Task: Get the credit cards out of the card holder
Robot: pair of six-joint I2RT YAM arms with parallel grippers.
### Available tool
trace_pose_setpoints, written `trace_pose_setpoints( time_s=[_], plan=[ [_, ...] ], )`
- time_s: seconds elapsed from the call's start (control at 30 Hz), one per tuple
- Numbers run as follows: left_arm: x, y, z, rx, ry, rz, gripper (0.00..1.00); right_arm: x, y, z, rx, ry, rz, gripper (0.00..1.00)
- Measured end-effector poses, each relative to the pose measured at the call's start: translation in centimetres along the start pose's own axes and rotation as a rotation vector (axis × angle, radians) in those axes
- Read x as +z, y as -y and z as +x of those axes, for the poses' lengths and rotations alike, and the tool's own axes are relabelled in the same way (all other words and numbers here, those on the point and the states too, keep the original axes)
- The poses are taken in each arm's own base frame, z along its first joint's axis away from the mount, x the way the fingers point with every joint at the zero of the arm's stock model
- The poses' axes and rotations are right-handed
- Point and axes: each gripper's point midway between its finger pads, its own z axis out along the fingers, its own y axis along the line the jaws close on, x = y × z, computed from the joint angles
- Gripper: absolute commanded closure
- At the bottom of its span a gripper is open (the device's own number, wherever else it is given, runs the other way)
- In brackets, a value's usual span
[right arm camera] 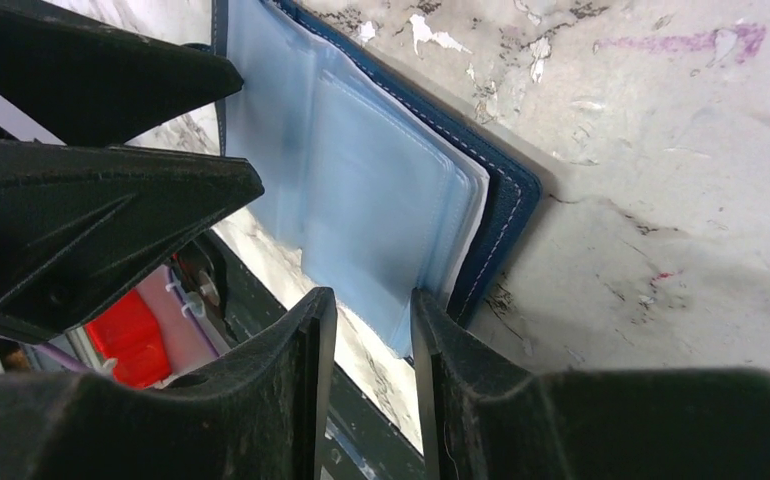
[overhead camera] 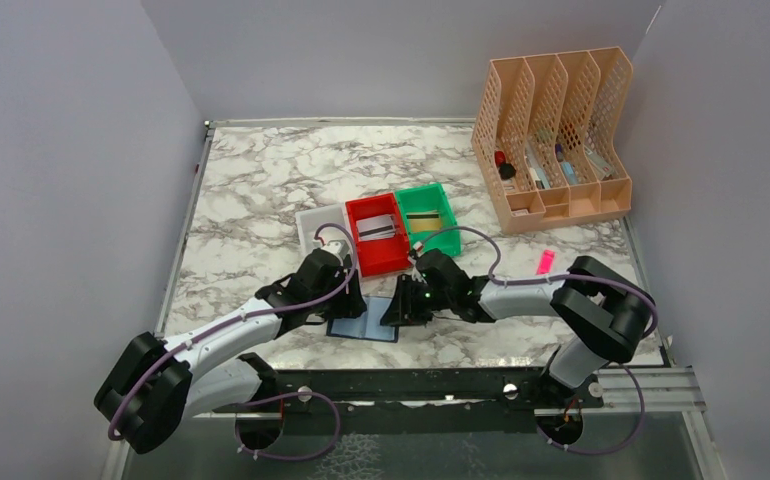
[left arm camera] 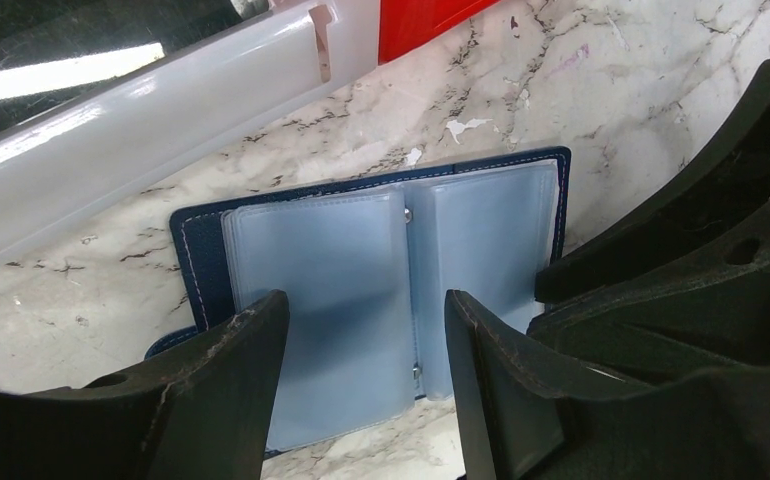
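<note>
Has the card holder (overhead camera: 362,326) spread open and flat on the marble table (overhead camera: 251,190), pale-blue sleeves (left arm camera: 331,290) facing up, just in front of the red bin (overhead camera: 381,263) and between the two tools. Hangs the left gripper (left arm camera: 363,310) over the card holder's left half, jaws wide apart, one fingertip on either side of that sleeve page, clasping nothing. Sets the right gripper (right arm camera: 371,300) at the opposite outer edge, jaws only a narrow gap apart, with the lower corner of the sleeve stack lying right at that gap; cannot tell whether pinches the corner or merely hovers over it. Places both tools close together over the card holder, near each other yet apart. Shows whitish-grey cards with a dark stripe (overhead camera: 381,231) lying in the red bin and a tan-gold card (overhead camera: 422,222) in the green bin (overhead camera: 448,216), both beyond the card holder.
</note>
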Motion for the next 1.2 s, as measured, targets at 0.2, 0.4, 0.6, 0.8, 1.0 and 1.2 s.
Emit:
trace_pose_setpoints(
  time_s=[0.2, 0.4, 0.6, 0.8, 1.0, 1.2],
  plan=[
    [0.0, 0.0, 0.1, 0.0, -0.002, -0.001, 0.44, 0.2, 0.4, -1.1, 0.019, 0.042, 0.057, 0.6],
    [0.1, -0.1, 0.2, -0.002, -0.003, 0.0, 0.55, 0.9, 0.1, -1.9, 0.024, 0.051, 0.066, 0.62],
    [0.4, -0.1, 0.6, -0.011, -0.003, 0.013, 0.59, 1.5, -0.8, -1.7, 0.017, 0.021, 0.014, 0.62],
    [0.5, 0.0, 0.7, -0.022, 0.003, 0.025, 0.64, 2.4, -2.3, -1.1, -0.015, -0.043, -0.076, 0.62],
    [0.4, -0.1, 0.9, -0.025, 0.007, 0.028, 0.68, 2.5, -2.9, -1.2, -0.033, -0.052, -0.095, 0.69],
    [-0.2, -0.1, 0.9, -0.031, 0.018, 0.033, 0.67, 2.0, -2.9, -3.0, -0.081, 0.0, -0.008, 0.52]
  ],
)
